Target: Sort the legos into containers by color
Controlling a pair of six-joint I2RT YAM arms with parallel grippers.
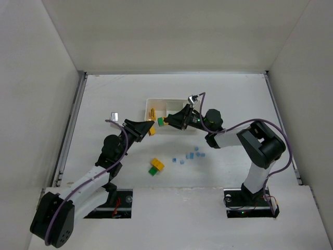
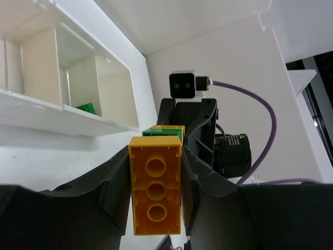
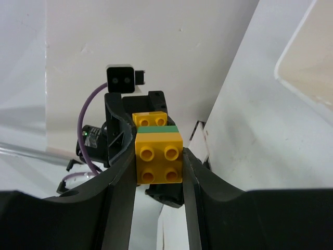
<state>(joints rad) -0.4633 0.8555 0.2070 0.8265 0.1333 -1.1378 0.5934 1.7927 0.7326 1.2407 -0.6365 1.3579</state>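
Note:
My left gripper (image 1: pixel 149 128) (image 2: pixel 156 152) is shut on a long yellow lego (image 2: pixel 156 190) (image 1: pixel 151 129), whose hollow underside faces the left wrist camera. My right gripper (image 1: pixel 167 121) (image 3: pixel 158 153) is shut on a yellow-green lego pair (image 3: pixel 158 159) (image 1: pixel 161 121), yellow studs toward its camera and the green layer (image 3: pixel 156 129) behind. The two grippers face each other closely, just in front of the white tray (image 1: pixel 176 101) of containers. One compartment holds a yellow lego (image 1: pixel 152 113), and a green lego (image 2: pixel 86 108) lies in another.
Another yellow-green pair (image 1: pixel 156 166) lies on the table in front of the grippers. Several tiny light blue pieces (image 1: pixel 190 155) are scattered to its right. White walls enclose the table at the back and on both sides.

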